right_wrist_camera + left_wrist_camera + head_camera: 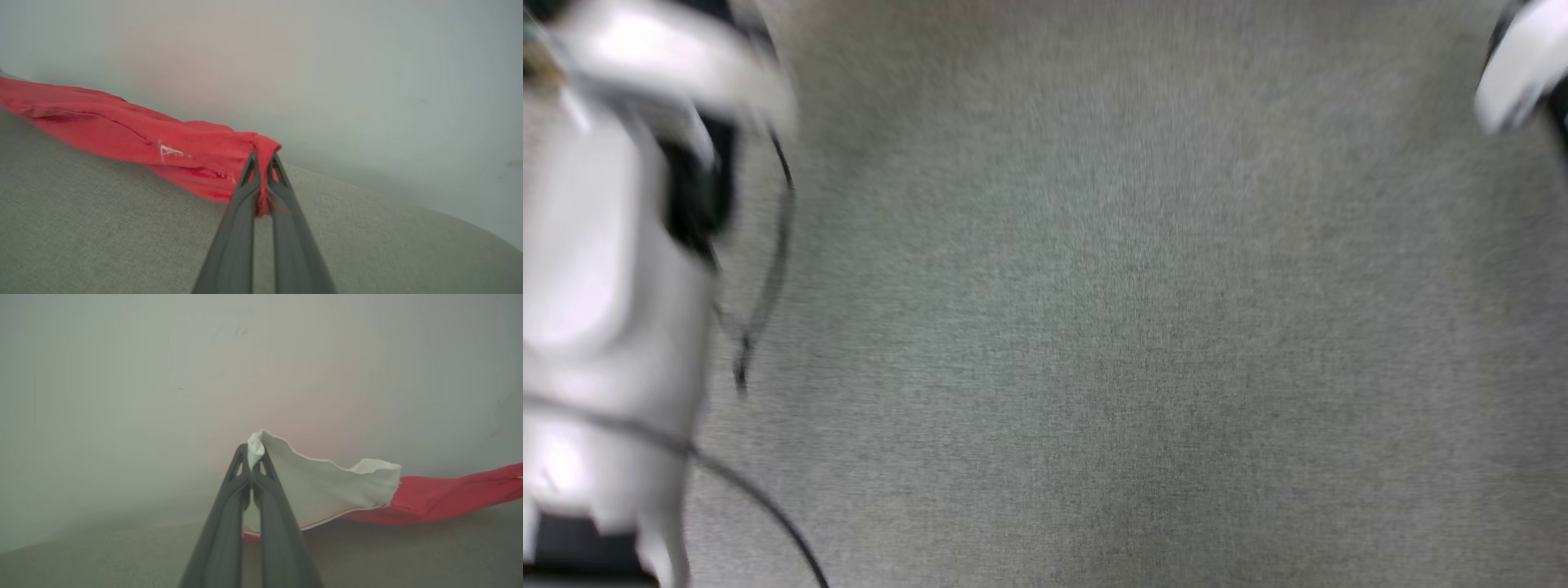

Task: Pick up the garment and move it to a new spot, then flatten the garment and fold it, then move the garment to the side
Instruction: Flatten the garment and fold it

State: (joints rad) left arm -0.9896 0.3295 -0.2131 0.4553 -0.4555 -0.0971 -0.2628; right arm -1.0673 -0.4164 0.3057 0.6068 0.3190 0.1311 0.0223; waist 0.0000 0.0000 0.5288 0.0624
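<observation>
"Head view, left to right: what was entered?" asked the first checker.

"Item one, pale left forearm (596,286) at the left edge, with a dark cable (776,245) looping beside it. Item two, grey woven surface (1094,327) across the middle, blurred. Item three, a pale part of the right arm (1519,73) in the top right corner."

"Left wrist view?"

"Left gripper (254,457): jaws together, clamped on a bunched tip of white sleeve. The garment (327,486) ran off from those jaws to that view's right, white sleeve first, then the red body towards the frame edge. A plain pale wall stood behind."

"Right wrist view?"

"The garment again, a long red roll coming in from that view's left edge and ending in the right gripper (263,163). Jaws together, clamped on a fold of the red cloth, a little of it poking up past the tips. The grey surface lay below. Whether the roll rested on it or hung just clear, I could not tell."

"Relation to record for the next move?"

"By my judgement, the long axis ran from one pair of jaws to the other, the sleeve end with the left arm and the red end with the right. Neither arm was nearer, as each held an end. Carrying or spreading it would depend on keeping that span taut between them."
</observation>
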